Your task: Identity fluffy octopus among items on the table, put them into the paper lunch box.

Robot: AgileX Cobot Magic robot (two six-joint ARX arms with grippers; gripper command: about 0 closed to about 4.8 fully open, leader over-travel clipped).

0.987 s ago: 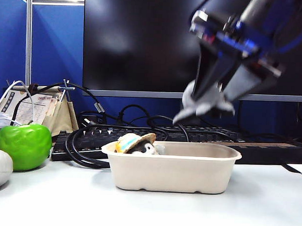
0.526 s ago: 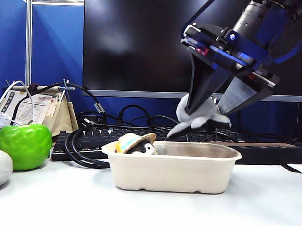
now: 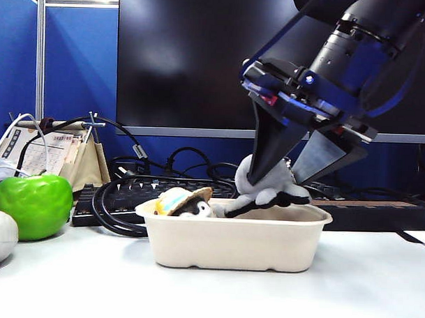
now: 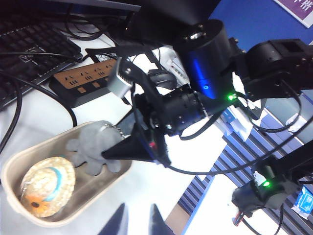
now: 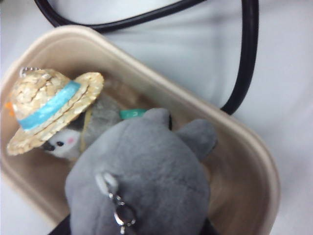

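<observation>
White desk (image 3: 375, 290) fronts a black monitor (image 3: 188, 53). Right tool (image 3: 285, 172) clamps the light-grey plush octopus (image 3: 264, 185) over the off-white pulp lunch box (image 3: 237, 247). Only the left wrist view shows the left tool (image 4: 136, 220), apart.

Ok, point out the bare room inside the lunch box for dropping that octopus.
Free floor lies in the off-white moulded-pulp lunch box beneath the grey plush octopus that the right gripper holds in its jaws. The other end is crowded: the straw-hatted plush fills it. The left gripper hangs clear.
</observation>
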